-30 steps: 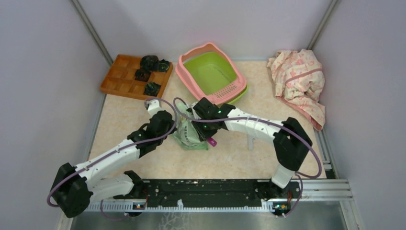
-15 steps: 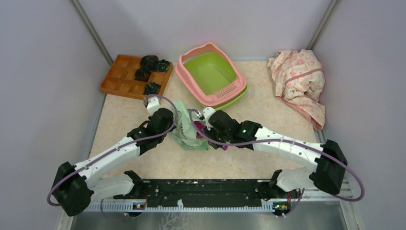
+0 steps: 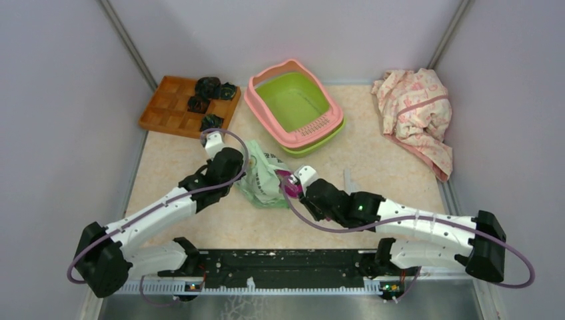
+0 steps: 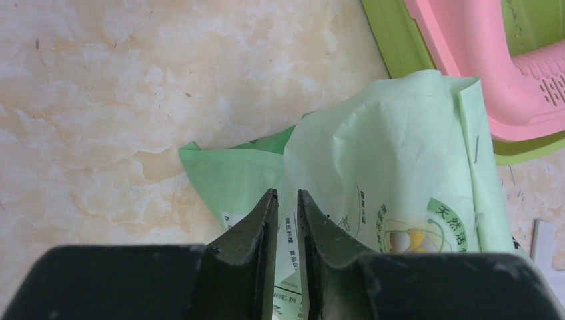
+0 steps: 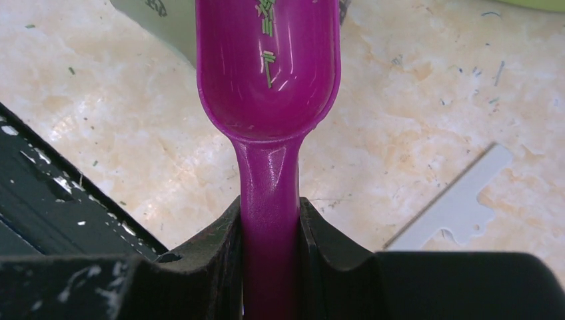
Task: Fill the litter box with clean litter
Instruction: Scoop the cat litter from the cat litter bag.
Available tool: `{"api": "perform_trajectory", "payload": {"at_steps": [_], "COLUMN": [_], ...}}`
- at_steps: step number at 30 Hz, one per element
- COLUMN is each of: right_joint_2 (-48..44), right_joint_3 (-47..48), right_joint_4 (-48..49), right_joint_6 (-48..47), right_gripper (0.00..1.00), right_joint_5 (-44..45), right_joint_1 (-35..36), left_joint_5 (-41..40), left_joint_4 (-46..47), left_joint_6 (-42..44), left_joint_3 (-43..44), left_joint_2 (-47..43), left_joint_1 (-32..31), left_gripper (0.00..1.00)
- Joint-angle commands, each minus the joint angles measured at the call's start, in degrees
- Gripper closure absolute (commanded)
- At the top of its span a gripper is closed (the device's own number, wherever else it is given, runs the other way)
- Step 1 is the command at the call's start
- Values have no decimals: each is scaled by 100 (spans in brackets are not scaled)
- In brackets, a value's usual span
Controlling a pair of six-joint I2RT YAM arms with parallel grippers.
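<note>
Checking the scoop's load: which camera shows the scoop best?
Right wrist: the scoop fills the frame, held in the right claw, nearly empty. The top view shows only its purple tip by the bag; left wrist shows none.

The litter box [image 4: 466, 60] is cropped at the left wrist view's corner.

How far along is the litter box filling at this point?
Done: little; the litter box basin looks bare. In hand: the left gripper pinches the green bag, and the right gripper grips the purple scoop by its handle, its bowl nearly empty, just a few stray litter bits. Left: scoop litter from the bag and tip it into the box.
</note>
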Motion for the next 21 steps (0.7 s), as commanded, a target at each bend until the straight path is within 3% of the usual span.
{"api": "perform_trajectory", "payload": {"at_steps": [1,6,12,17,21], "right_joint_2": [-528,-829,-1004,-831,-851], "right_joint_3": [-95,-237,-6,1107,1943], "right_joint_4": [142,202,-131,-1248,-1798], "right_joint_6": [166,215,422,634,449], "right_gripper": [100,100,100,100,100], "right_joint_5": [1110,1637,1614,1659,1250], "right_joint_1": [330,446,447,338,-435], "left_joint_5": [-133,-151,-182,-173,-148], "left_joint_4": [-15,26,54,79,105], "left_joint_6": [52,91,161,204,207], "left_joint_3": [230,302,371,432,408], "left_joint_2": [118,269,354,409,361], "left_joint_1": [-37,-37,-35,-39,-38], "left_gripper": [77,77,77,77,76]}}
